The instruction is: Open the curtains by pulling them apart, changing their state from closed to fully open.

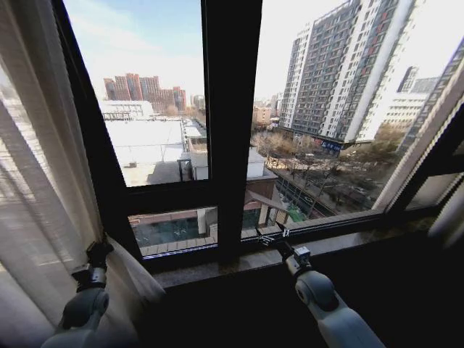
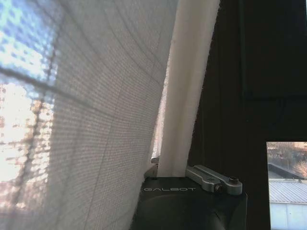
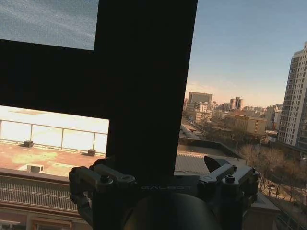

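Note:
The left sheer white curtain (image 1: pixel 43 181) hangs bunched at the left side of the window. My left gripper (image 1: pixel 98 249) is low at its inner edge. In the left wrist view the curtain's thick white hem (image 2: pixel 184 96) runs down between the fingers of my left gripper (image 2: pixel 170 171), which is shut on it. My right gripper (image 1: pixel 270 234) hovers just above the window sill near the central mullion. It is open in the right wrist view, where my right gripper (image 3: pixel 160 175) has wide-spread fingers (image 3: pixel 91 178) holding nothing. Pale blurred fabric (image 1: pixel 451 214) shows at the far right edge.
A dark window frame with a thick central mullion (image 1: pixel 230 109) and a crossbar stands right ahead. A stone sill (image 1: pixel 341 239) runs below the glass. City buildings lie beyond the glass. The wall under the sill is dark.

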Tool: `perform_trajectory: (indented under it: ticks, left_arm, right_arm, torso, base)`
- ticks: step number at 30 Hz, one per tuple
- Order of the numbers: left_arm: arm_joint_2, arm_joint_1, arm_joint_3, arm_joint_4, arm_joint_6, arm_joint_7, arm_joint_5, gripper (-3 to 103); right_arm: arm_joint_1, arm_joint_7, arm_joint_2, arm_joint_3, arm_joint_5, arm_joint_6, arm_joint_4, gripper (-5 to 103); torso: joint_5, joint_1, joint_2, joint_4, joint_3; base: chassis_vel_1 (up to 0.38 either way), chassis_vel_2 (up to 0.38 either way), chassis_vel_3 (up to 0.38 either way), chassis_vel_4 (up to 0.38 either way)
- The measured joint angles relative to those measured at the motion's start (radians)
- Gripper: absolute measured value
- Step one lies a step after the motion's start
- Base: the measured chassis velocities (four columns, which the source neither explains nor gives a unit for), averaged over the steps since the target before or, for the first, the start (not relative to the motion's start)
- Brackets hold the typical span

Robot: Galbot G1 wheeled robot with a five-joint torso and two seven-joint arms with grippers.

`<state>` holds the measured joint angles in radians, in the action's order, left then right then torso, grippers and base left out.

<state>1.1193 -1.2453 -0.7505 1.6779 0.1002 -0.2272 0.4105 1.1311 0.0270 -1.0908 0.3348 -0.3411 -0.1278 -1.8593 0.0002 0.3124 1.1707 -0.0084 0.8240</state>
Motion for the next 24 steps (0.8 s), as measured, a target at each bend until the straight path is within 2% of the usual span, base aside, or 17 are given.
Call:
perform_trajectory:
  ticks: [5,9,14,24]
  left_arm:
    - [0.002,0.000,0.001,0.005,-0.001,-0.003,-0.002,0]
    - [0.003,0.000,0.002,0.006,-0.002,-0.004,-0.003,0]
    - [0.004,0.000,0.003,0.001,-0.002,-0.004,-0.003,0]
    - [-0.003,0.000,-0.003,-0.009,0.005,-0.004,-0.001,0]
  right_arm:
    - [0.000,0.000,0.000,0.000,0.000,0.000,0.000,100]
    - [0.000,0.000,0.000,0.000,0.000,0.000,0.000,100]
    - [0.000,0.000,0.000,0.000,0.000,0.000,0.000,100]
    - [0.000,0.000,0.000,0.000,0.000,0.000,0.000,100]
  torso:
    - [-0.0009,0.000,0.000,-0.0001,0.000]
    - [-0.0007,0.000,0.000,0.0000,0.000]
    - [0.0006,0.000,0.000,-0.0012,0.000]
    - [-0.0004,0.000,0.000,0.0000,0.000]
  base:
    - [0.270,0.251,-0.269,-0.250]
    - [0.090,0.033,-0.070,-0.055]
    - [-0.008,-0.058,-0.013,0.076]
    - [0.037,-0.068,-0.052,0.068]
